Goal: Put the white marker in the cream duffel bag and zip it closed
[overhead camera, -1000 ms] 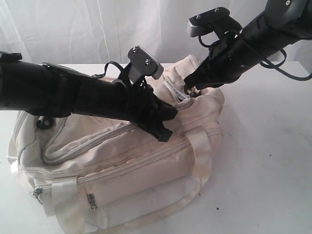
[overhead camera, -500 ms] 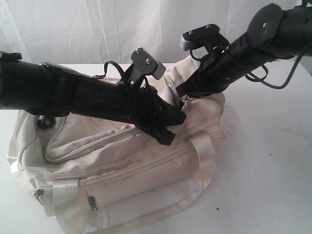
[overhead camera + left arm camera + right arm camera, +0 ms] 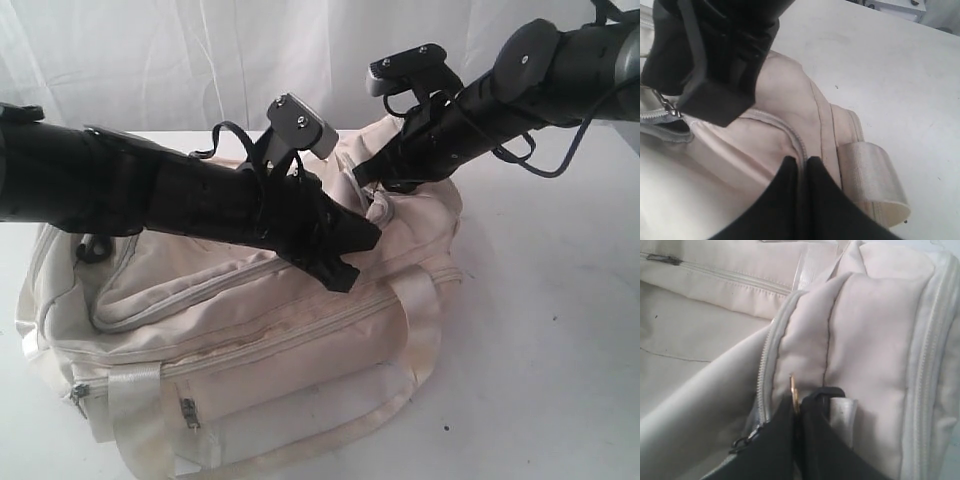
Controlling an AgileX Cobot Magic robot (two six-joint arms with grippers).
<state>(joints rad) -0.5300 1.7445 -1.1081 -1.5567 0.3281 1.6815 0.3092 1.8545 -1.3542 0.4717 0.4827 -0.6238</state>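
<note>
The cream duffel bag point(image 3: 270, 350) lies on the white table, its right end bunched upward. My left gripper point(image 3: 366, 241) point(image 3: 801, 160) is shut on a fold of the bag's fabric along the grey zipper line point(image 3: 799, 145). My right gripper point(image 3: 372, 186) point(image 3: 797, 404) is shut on a small gold zipper pull point(image 3: 793, 389) at the bag's raised end, right beside the left gripper. The grey zipper track point(image 3: 765, 370) runs away from that pull. The white marker is not in view in any frame.
The white table point(image 3: 540, 330) extends to the right of the bag, and a white curtain point(image 3: 200, 60) hangs behind. A webbing handle loop point(image 3: 870, 172) lies next to the left gripper. A front pocket zipper point(image 3: 186, 412) sits low on the bag.
My right gripper has moved left along the bag top with the pull held, closing in on the left gripper. The left gripper shifted slightly right, and the bag's end has bunched up.
</note>
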